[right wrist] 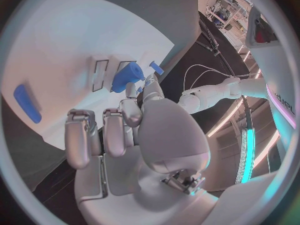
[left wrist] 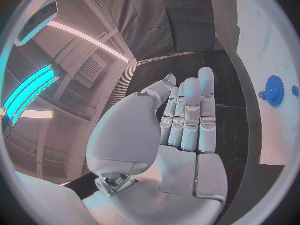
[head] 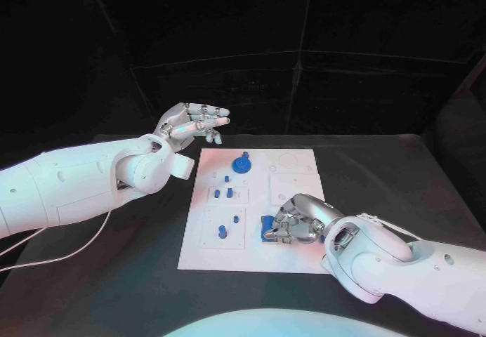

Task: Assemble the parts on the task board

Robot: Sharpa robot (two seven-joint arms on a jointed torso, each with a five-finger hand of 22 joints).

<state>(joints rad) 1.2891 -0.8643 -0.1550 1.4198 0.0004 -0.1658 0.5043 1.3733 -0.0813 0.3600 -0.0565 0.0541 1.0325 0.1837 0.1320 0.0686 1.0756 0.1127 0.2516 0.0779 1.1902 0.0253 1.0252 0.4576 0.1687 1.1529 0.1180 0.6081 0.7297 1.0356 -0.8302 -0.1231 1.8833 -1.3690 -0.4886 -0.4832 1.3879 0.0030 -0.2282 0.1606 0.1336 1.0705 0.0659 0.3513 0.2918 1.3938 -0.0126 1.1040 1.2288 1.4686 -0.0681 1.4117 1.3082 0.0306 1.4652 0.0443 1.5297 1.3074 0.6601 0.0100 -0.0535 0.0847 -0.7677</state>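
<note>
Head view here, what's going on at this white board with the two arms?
The right hand is held above the task board, fingers curled by a blue part near the board's near edge; whether it grips that part is unclear. The left hand hangs in the air beside the board's far corner, holding nothing. A blue gear and smaller blue pieces sit elsewhere on the board.

L hand (head: 192,121) raised, fingers (left wrist: 190,115) straight & empty; R hand (head: 296,219) above the board, fingers (right wrist: 81,140) curled.

Black table (head: 405,175), dark backdrop (head: 304,70), cyan strip light (left wrist: 28,92)
</note>
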